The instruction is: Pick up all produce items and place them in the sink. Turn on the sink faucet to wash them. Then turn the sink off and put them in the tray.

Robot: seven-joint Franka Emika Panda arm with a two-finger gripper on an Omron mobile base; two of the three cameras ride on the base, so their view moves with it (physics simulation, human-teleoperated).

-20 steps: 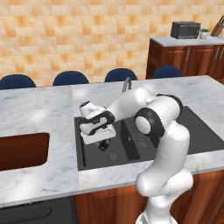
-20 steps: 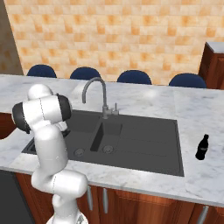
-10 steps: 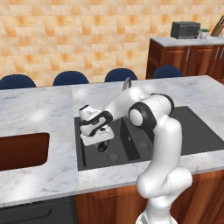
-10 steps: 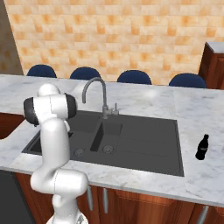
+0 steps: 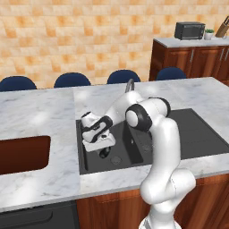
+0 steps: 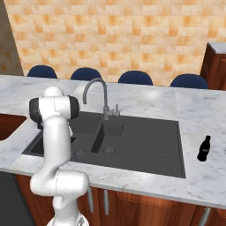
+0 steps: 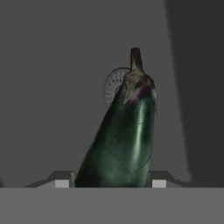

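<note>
The white arm reaches down and to its left into the left basin of the black sink [image 5: 179, 129]. The tool [image 5: 103, 151] hangs low inside that basin, above the basin floor.

In the hand view the tool's two tips stand on either side of the dark green vegetable [image 7: 124, 140], pressed against its thick lower end, so the tool is pinching the vegetable. The vegetable points away from the hand, its narrow stem end and paler, purplish cap farthest from the tips. Beyond that end the round drain [image 7: 113, 85] of the basin floor shows, partly covered by the vegetable. Whether the vegetable touches the basin floor cannot be told. From the left base view, a small dark shape at the tool is all that can be made out of the vegetable.

The grey gooseneck faucet [image 6: 96, 95] stands at the back edge of the sink, its spout arching over the basins. No water can be made out.

The red-brown tray [image 5: 22, 154] is set in the marble desk [image 5: 40, 114] to the left of the sink, well apart from the tool.

A small dark bottle [image 6: 203, 148] stands upright on the desk to the right of the sink's drainboard.
</note>
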